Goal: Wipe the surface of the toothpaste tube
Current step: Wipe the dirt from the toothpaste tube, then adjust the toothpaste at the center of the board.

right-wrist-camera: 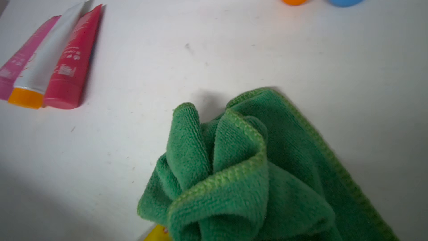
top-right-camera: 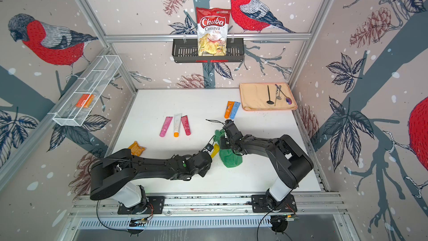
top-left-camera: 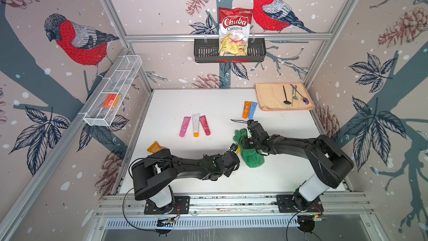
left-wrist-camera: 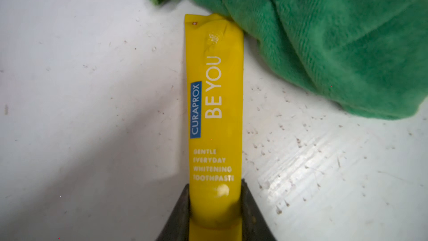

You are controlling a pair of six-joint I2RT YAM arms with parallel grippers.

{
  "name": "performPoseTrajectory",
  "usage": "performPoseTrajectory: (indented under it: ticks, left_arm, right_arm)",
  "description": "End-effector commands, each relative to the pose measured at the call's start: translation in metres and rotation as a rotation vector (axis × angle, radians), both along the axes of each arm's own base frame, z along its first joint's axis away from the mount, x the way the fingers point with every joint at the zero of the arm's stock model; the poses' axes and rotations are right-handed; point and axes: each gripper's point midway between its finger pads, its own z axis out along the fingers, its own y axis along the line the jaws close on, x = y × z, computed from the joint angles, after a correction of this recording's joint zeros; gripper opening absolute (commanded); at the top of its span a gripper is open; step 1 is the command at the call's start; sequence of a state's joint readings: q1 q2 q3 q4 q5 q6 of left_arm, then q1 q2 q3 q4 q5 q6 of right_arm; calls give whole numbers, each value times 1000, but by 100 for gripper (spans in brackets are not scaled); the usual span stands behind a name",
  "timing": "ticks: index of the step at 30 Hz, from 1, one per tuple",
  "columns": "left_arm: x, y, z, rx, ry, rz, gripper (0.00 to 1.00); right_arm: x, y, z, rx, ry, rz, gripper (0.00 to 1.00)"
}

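Near the centre of the white table (top-left-camera: 208, 103), the left gripper (left-wrist-camera: 215, 187) grasps a yellow plastic toothpaste tube (left-wrist-camera: 214, 112) by its cap end. The right gripper (top-left-camera: 243, 140), clenched on a bunched green microfibre cloth (left-wrist-camera: 335, 42), brings it against only the smeared far tip, so the wiping looks well along.

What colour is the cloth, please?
The cloth is green, clearest in the right wrist view.

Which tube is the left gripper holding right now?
The yellow tube, clamped at its cap end by the left gripper, far end against the green cloth. The pink, white, red, orange and blue ones lie free.
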State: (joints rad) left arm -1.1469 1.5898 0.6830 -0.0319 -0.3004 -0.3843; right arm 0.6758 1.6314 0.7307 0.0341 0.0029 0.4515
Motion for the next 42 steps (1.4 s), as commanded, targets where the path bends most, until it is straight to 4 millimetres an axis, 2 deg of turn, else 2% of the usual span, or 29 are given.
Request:
performPoseTrajectory:
  ticks: [1, 3, 5, 10, 11, 12, 14, 17, 19, 21, 23, 27, 34, 42]
  left_arm:
    - [-4, 0, 0, 9, 15, -26, 17]
    - [-5, 0, 0, 13, 18, -21, 18]
    - [-4, 0, 4, 9, 18, -17, 25]
    - [-4, -13, 23, -54, 86, -15, 61]
    - [-4, -16, 25, -65, 118, -16, 67]
    - [-5, -20, 29, -93, 150, -23, 71]
    - [-6, -26, 38, -150, 196, -24, 73]
    - [1, -21, 50, -227, 255, -1, 71]
    - [7, -11, 53, -254, 285, 22, 60]
    - [14, 4, 46, -260, 320, 56, 49]
    - [15, 7, 39, -264, 344, 76, 43]
    - [11, -2, 22, -252, 407, 56, 43]
    - [10, -10, 11, -248, 444, 37, 43]
    - [4, -5, -5, -182, 453, 49, 27]
  right_arm:
    - [-8, -65, -16, -270, 15, -147, 9]
    - [-7, -66, -2, -243, -26, -162, 8]
    - [-6, -64, 20, -192, -81, -169, 9]
    - [-11, -45, 83, 54, -207, -96, 9]
    - [-14, -41, 90, 96, -208, -74, 9]
    - [-15, -40, 97, 128, -215, -62, 9]
    - [-18, -42, 101, 156, -216, -54, 9]
    - [-23, -47, 98, 180, -208, -49, 9]
    - [-26, -47, 97, 198, -201, -41, 10]
    - [-28, -45, 100, 217, -201, -29, 10]
    - [-29, -43, 102, 232, -202, -21, 10]
    - [-31, -40, 102, 240, -196, -8, 10]
    - [-35, -41, 101, 248, -194, -3, 10]
    - [-36, -38, 101, 261, -189, 9, 10]
